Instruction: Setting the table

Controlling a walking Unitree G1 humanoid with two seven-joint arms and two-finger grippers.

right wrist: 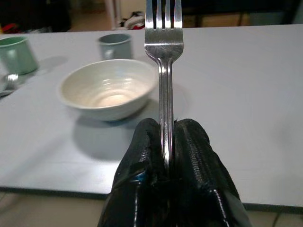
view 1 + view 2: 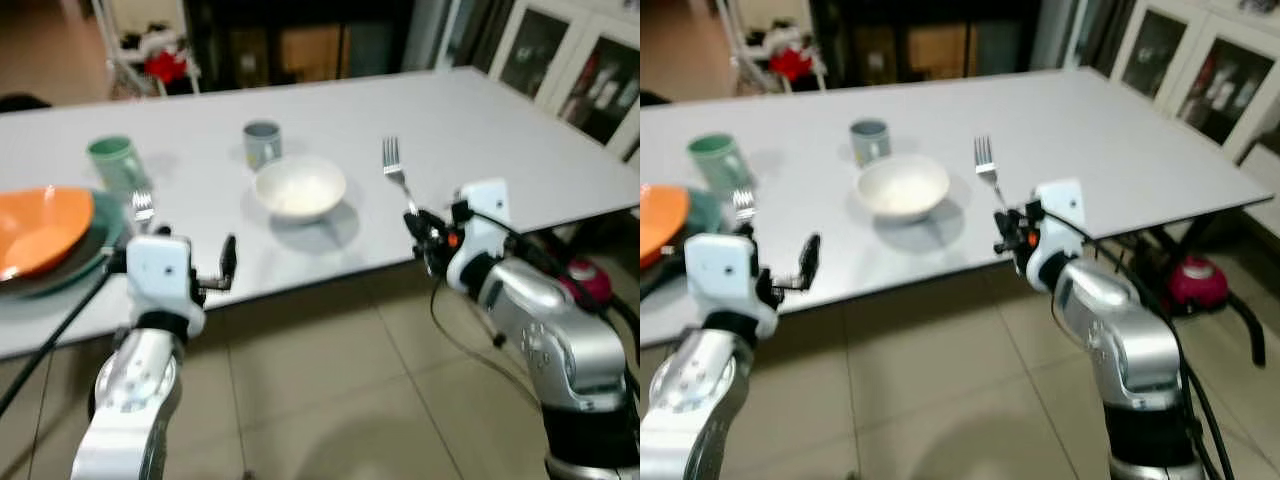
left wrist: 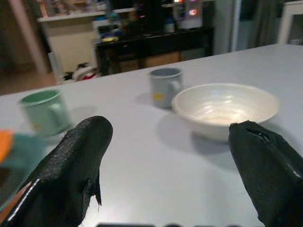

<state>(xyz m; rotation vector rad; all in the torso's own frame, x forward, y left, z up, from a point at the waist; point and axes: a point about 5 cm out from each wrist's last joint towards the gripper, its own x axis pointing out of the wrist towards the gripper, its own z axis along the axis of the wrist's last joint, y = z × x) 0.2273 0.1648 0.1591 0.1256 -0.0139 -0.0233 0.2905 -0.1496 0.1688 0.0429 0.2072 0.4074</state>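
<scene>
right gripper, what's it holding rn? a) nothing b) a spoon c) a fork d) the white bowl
c: the right gripper is shut on the handle of a fork, whose tines point out over the table, to the right of the white bowl; the left gripper is open with nothing between its fingers.

Right of the white bowl, the bench lies bare to its far edge. To the left, the bowl, grey mug, green cup and orange bowl stand in the way.
</scene>
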